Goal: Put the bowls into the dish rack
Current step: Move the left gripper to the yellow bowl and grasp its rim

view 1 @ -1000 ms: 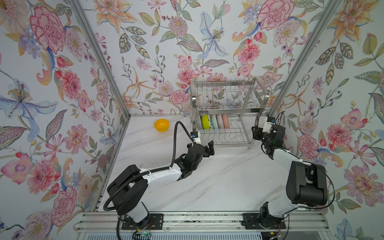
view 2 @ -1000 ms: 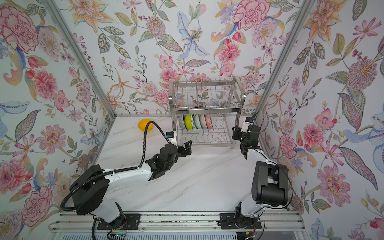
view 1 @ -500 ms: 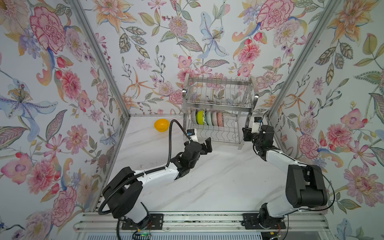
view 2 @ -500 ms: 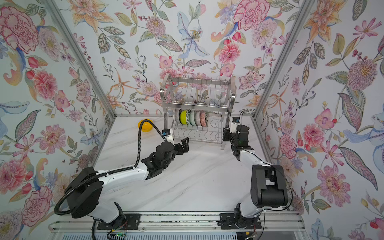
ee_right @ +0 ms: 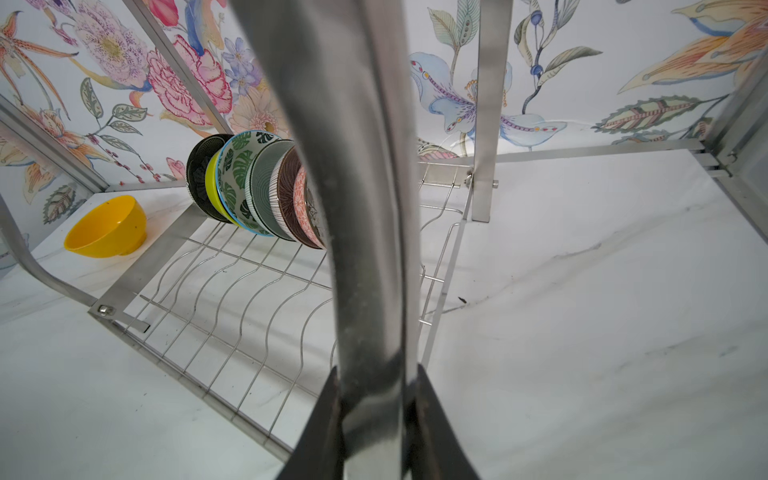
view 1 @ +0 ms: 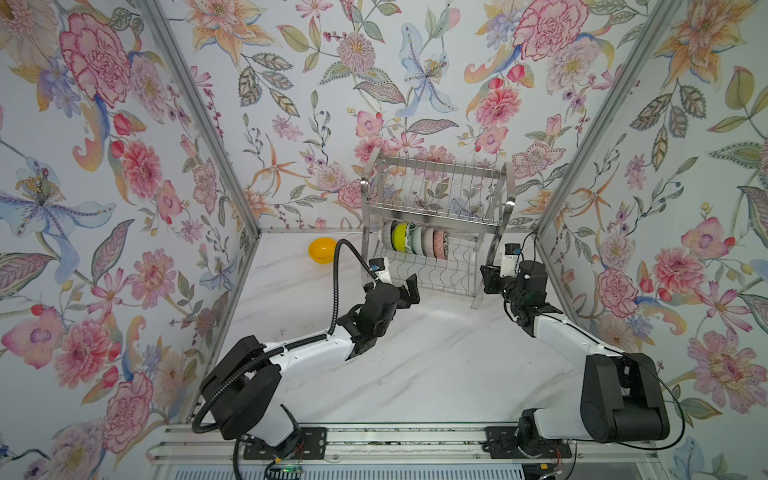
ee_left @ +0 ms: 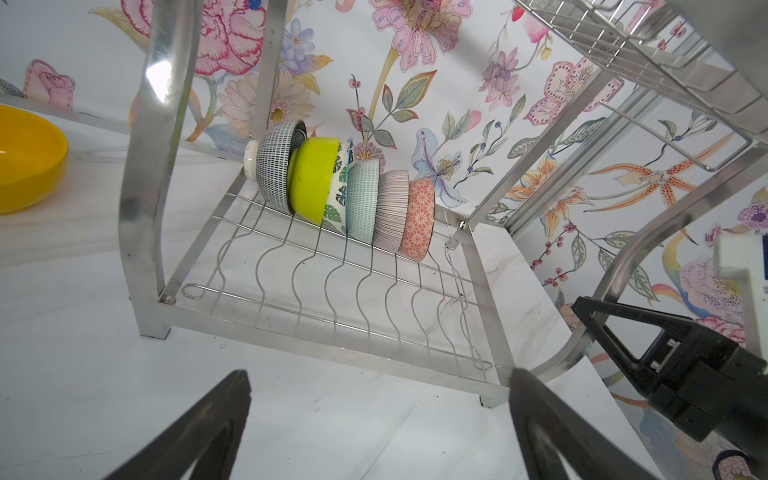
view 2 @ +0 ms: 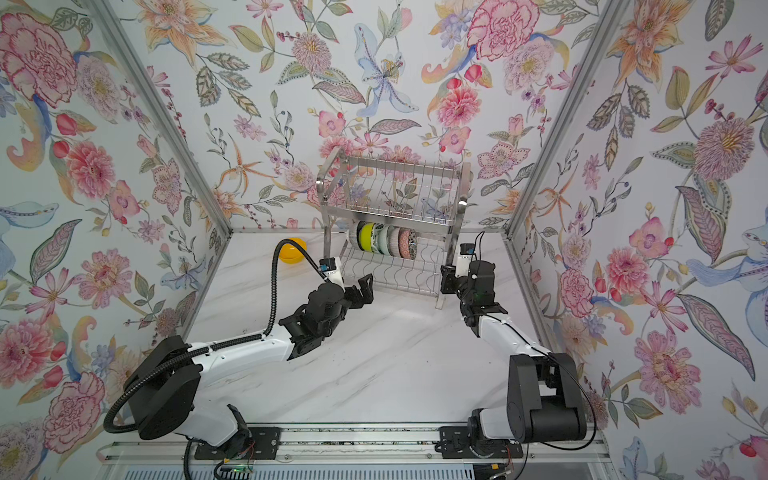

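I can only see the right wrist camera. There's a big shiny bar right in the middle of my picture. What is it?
Observer: It's the front leg of the dish rack nearest your arm. The right gripper is clamped on it.
Operator: Where's my other hand?
Observer: The left gripper hangs wide open and empty in front of the rack, by its other front leg.
Operator: Is anything on the top shelf?
Observer: No. The top shelf is bare; the bowls in the rack stand lower down.
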